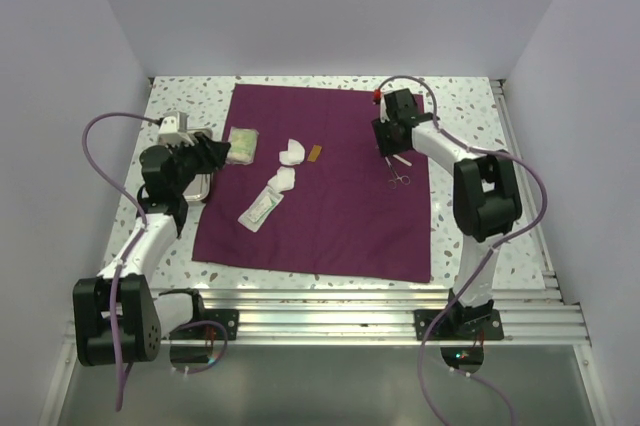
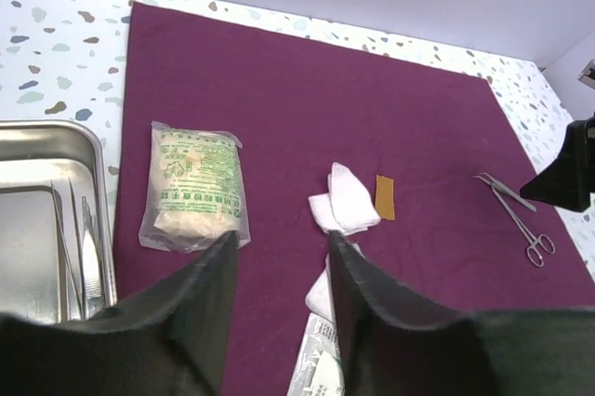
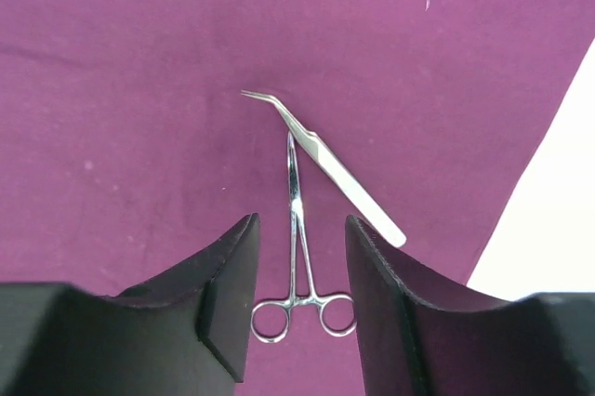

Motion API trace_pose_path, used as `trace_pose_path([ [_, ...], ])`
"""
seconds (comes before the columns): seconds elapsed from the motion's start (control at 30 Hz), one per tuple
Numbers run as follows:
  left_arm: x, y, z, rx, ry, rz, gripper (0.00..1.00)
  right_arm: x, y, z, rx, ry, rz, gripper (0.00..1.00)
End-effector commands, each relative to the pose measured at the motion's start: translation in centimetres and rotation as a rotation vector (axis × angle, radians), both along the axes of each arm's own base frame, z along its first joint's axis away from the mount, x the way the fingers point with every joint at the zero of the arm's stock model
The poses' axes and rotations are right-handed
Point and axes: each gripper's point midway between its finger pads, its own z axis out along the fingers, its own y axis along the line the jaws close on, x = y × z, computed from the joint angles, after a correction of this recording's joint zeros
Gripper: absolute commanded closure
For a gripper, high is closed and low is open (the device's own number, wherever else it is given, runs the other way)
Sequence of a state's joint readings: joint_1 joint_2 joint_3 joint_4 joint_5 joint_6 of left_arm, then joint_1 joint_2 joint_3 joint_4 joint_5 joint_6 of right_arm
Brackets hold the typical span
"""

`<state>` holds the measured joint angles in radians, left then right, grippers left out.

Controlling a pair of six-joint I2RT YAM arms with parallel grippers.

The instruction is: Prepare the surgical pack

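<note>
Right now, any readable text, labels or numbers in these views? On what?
Nothing legible.
Green print on the gauze packet: too blurred to read.
Print on the long white packet: too small, partly hidden.
Steel tray, forceps, tweezers, purple cloth: no markings visible.

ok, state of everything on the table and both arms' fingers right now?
purple cloth: spread flat, unfolded.
steel tray: beside cloth, instruments inside.
green-printed packet: flat on cloth.
white gauze: loose on cloth.
long packet: flat on cloth.
ring-handled forceps: shut, flat on cloth.
bent tweezers: flat, beside forceps.
left gripper: fingers open, empty.
right gripper: fingers open, straddling forceps handles, not gripping.
</note>
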<state>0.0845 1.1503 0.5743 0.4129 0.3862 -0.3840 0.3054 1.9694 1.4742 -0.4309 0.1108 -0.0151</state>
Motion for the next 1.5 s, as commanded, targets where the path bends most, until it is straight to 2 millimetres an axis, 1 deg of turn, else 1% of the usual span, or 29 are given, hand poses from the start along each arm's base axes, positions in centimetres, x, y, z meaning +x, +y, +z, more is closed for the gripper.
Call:
trace_pose_path([
  [0.0,0.5,0.5,2.3,-0.025,-0.066,0.037,0.43,0.3,-0.3,-0.5,-0.017,0.019,0.002,0.56],
  [0.03,0.4,0.8,2.2,-0.034,-0.067,0.061,0.43,0.4,-0.3,-0.7,-0.017,0.021,0.000,0.56],
  [0.07,0.3,0.8,2.6,-0.040,-0.091,0.062,0.43,0.6,-0.2,-1.1,-0.016,0.027,-0.001,0.56],
  [0.1,0.0,0.7,2.6,-0.047,-0.098,0.062,0.43,0.8,-0.1,-1.2,-0.011,0.025,-0.001,0.57],
  [0.17,0.0,1.1,2.9,-0.064,-0.115,0.088,0.43,1.1,0.2,-1.3,-0.004,0.031,0.005,0.61],
  [0.23,-0.2,1.5,3.0,-0.073,-0.121,0.115,0.40,1.0,0.4,-2.1,0.003,0.055,0.011,0.62],
  [0.37,-0.1,1.9,2.8,-0.064,-0.108,0.133,0.38,1.2,0.8,-3.0,0.012,0.071,0.008,0.62],
  [0.43,0.0,1.9,2.6,-0.062,-0.099,0.133,0.38,1.3,0.5,-3.6,-0.004,0.087,0.000,0.63],
  [0.5,0.1,1.9,2.6,-0.062,-0.098,0.129,0.38,1.2,0.4,-3.7,-0.009,0.096,-0.002,0.64],
  [0.6,0.1,1.8,2.7,-0.067,-0.098,0.127,0.38,1.0,0.3,-4.2,-0.020,0.112,-0.006,0.68],
  [0.63,0.1,1.9,2.6,-0.071,-0.095,0.131,0.38,0.9,0.3,-4.3,-0.023,0.118,-0.005,0.73],
  [0.7,0.2,1.9,2.9,-0.085,-0.093,0.137,0.38,0.6,0.1,-4.3,-0.028,0.126,-0.008,0.76],
  [0.73,0.2,2.3,2.6,-0.109,-0.072,0.163,0.38,0.5,0.0,-4.2,-0.028,0.126,-0.008,0.79],
  [0.8,0.2,2.5,2.9,-0.124,-0.073,0.177,0.35,0.2,0.0,-4.1,-0.026,0.128,-0.007,0.81],
  [0.87,0.1,2.6,3.0,-0.139,-0.076,0.184,0.25,-0.1,0.1,-3.8,-0.013,0.126,-0.028,0.92],
  [0.93,0.0,3.0,2.8,-0.152,-0.070,0.207,0.21,-0.2,0.2,-3.6,0.005,0.122,-0.025,1.00],
  [0.97,0.0,3.2,2.6,-0.161,-0.063,0.218,0.16,-0.3,0.4,-3.1,0.017,0.111,-0.023,1.00],
  [1.03,0.0,3.6,2.2,-0.178,-0.043,0.227,0.14,-0.6,1.1,-2.7,0.060,0.112,-0.005,1.00],
  [1.07,0.0,3.6,2.1,-0.180,-0.035,0.227,0.14,-0.6,1.5,-2.3,0.080,0.099,0.002,1.00],
  [1.1,0.1,3.6,2.0,-0.179,-0.029,0.225,0.14,-0.5,1.7,-1.4,0.100,0.083,0.006,1.00],
  [1.17,0.2,3.5,1.7,-0.171,-0.022,0.213,0.17,-1.0,2.5,-0.9,0.151,0.082,0.023,1.00],
  [1.2,0.2,3.0,1.5,-0.177,-0.018,0.188,0.19,-1.0,2.8,-0.1,0.171,0.068,0.030,1.00],
  [1.23,0.3,2.8,1.8,-0.187,-0.036,0.176,0.22,-1.4,3.3,0.0,0.200,0.076,0.046,1.00],
  [1.3,0.3,2.6,1.3,-0.209,-0.027,0.163,0.28,-1.5,3.9,0.9,0.238,0.063,0.052,1.00],
  [1.33,0.3,2.6,1.1,-0.213,-0.021,0.164,0.40,-1.7,4.3,1.0,0.259,0.067,0.060,1.00],
  [1.37,0.3,2.6,0.6,-0.222,-0.010,0.172,0.45,-1.8,4.4,1.2,0.266,0.065,0.062,1.00],
  [1.4,0.4,2.9,0.5,-0.227,-0.016,0.183,0.51,-1.9,4.4,1.3,0.269,0.065,0.064,1.00],
  [1.43,0.3,3.2,0.3,-0.230,-0.012,0.195,0.66,-1.9,4.5,1.4,0.273,0.063,0.070,1.00],
  [1.47,0.2,3.5,-0.1,-0.234,-0.005,0.208,0.70,-1.8,4.2,1.3,0.251,0.060,0.063,0.90],
])
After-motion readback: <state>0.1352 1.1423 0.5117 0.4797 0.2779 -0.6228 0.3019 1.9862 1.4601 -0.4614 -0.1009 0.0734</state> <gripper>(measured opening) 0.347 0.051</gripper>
